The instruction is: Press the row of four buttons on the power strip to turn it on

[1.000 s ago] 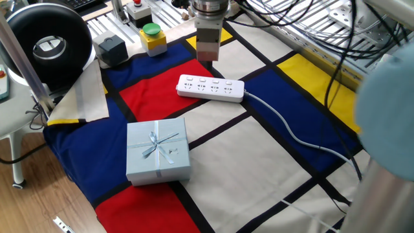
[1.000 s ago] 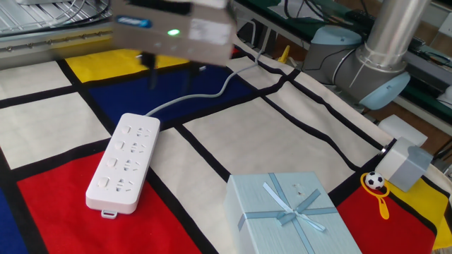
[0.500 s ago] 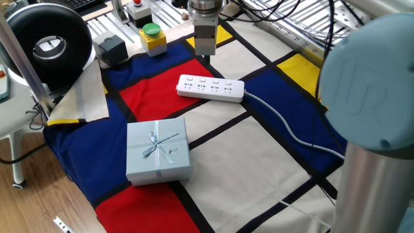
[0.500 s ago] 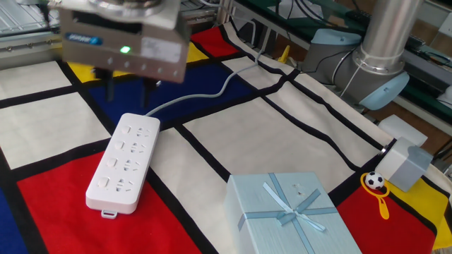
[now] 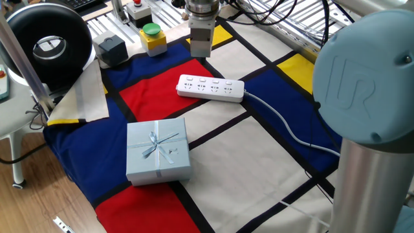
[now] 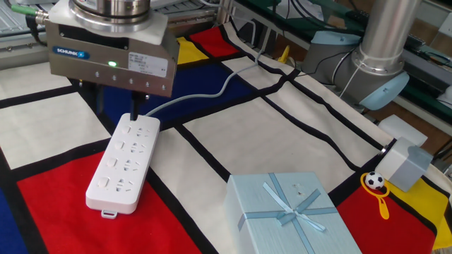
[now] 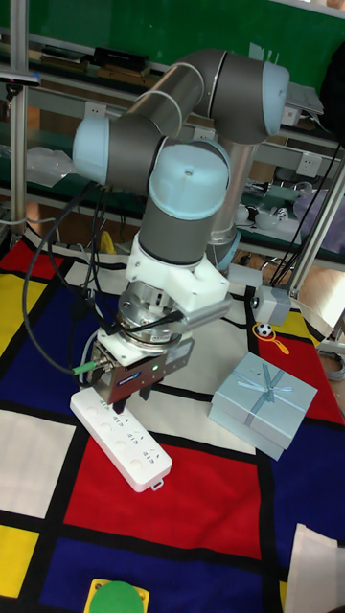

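The white power strip [image 5: 211,88] [image 6: 124,164] [image 7: 122,440] lies on the chequered cloth, and its pale grey cable [image 5: 285,127] trails off to the right. I can pick out the four buttons at this size. My gripper [image 6: 117,109] [image 5: 200,54] [image 7: 130,399] hangs over the strip's middle with its fingers pointing down. It is open: there is a clear gap between the two dark fingers [image 6: 135,106]. Both fingers are well above the strip. They do not touch the strip.
A pale blue gift box [image 5: 157,150] [image 6: 293,215] [image 7: 264,400] sits near the strip. A yellow box with a green button [image 5: 152,37], a black box [image 5: 110,48] and a black round unit [image 5: 48,45] stand at the back left. The robot's arm [image 5: 369,116] fills the right.
The gripper has moved across to above the strip's middle and come lower. Its fingers now stand well above the strip. The strip has not moved.
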You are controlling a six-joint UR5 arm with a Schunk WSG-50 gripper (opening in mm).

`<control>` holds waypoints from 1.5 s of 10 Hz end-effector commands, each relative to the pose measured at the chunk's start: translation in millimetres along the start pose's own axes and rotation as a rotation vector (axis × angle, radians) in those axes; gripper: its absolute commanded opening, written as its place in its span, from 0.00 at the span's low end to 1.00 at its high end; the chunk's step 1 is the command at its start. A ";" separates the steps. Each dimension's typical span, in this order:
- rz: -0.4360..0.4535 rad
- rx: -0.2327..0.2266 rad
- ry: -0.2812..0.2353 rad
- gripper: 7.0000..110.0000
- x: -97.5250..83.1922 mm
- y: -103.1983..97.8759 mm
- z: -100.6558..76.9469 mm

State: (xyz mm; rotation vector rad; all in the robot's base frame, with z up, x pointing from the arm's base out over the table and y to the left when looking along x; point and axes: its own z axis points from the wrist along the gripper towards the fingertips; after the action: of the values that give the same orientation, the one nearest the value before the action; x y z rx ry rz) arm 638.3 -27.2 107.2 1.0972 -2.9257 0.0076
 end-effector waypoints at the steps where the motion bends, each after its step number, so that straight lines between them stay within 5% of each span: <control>1: 0.039 -0.041 -0.078 0.36 -19.7 8.1 -0.4; 11: 0.002 -0.011 -0.100 0.36 -24.9 0.8 -0.7; 15: -0.012 0.002 -0.095 0.36 -2.9 -8.1 16.3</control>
State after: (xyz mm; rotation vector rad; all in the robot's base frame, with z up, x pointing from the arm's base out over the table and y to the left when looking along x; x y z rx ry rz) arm 650.6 -21.7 99.0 1.1393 -2.9962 -0.0382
